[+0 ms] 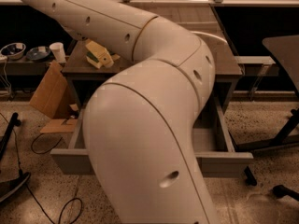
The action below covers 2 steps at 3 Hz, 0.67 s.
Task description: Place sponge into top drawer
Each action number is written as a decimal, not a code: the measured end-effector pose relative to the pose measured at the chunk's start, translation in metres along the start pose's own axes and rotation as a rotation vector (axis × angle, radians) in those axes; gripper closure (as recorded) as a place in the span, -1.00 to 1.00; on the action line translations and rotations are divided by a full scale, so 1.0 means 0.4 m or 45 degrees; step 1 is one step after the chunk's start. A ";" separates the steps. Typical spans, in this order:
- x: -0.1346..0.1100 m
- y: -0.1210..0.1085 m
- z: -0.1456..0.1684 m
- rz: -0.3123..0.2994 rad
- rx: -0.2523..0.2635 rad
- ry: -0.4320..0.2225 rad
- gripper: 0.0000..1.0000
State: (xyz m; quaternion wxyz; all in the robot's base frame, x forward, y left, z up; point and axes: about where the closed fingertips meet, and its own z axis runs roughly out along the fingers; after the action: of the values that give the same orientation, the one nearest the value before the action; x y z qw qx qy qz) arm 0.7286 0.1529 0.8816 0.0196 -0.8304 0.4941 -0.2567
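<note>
The sponge (99, 55), pale yellow with a dark green layer, lies tilted on the left part of the grey cabinet top (77, 66). The top drawer (70, 161) is pulled out below it, and my own large white arm hides most of its inside and its front. The gripper (78, 34) shows only as a pale yellow finger under the forearm, in front of the sponge. I cannot tell whether it touches the sponge.
A cardboard box (49, 90) leans left of the cabinet. A paper cup (58, 52) and two bowls (14, 50) stand on a low shelf at the left. Cables (44, 146) lie on the floor. A chair base (280, 139) stands at the right.
</note>
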 end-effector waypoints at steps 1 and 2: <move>0.001 -0.013 0.027 0.002 -0.014 0.009 -1.00; 0.004 -0.020 0.064 0.001 -0.041 0.025 -1.00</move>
State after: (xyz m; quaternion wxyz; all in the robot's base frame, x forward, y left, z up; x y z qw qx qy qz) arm 0.7472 0.1502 0.8623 0.0015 -0.8278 0.4987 -0.2570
